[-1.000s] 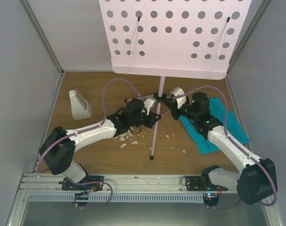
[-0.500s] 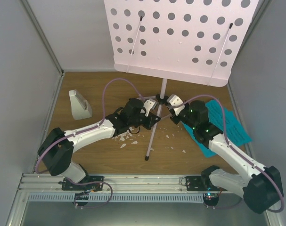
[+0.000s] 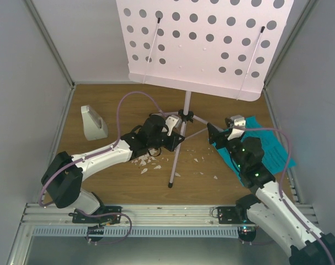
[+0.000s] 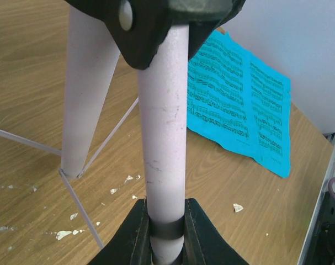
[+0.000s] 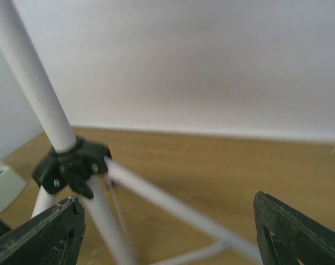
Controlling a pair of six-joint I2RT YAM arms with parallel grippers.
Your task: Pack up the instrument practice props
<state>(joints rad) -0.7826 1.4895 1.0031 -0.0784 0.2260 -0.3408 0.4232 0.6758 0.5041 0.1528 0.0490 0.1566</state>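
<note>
The pale-lilac music stand stands upright, its perforated plate [image 3: 206, 44] filling the top of the overhead view and its black tripod hub [image 3: 185, 115] below. My left gripper [image 3: 174, 131] is shut on one stand leg [image 4: 163, 138] just under the hub [image 4: 156, 22], both pads pressed against the tube. My right gripper [image 3: 225, 130] is open, off to the right of the hub [image 5: 73, 165], with a blurred leg [image 5: 173, 204] crossing ahead of it and nothing between its fingers [image 5: 40, 237]. Cyan sheet-music pages [image 3: 273, 148] lie flat under the right arm. The white metronome [image 3: 93, 122] sits far left.
White crumbs [image 3: 148, 162] are scattered on the wooden floor around the front leg's foot [image 3: 170, 185]. Grey walls close in on the left, back and right. The metal rail [image 3: 156, 212] with the arm bases runs along the near edge.
My right gripper has opened, let go of the stand near the hub and drawn back to the right. The stand shifted slightly. The left gripper keeps its hold on the leg.
</note>
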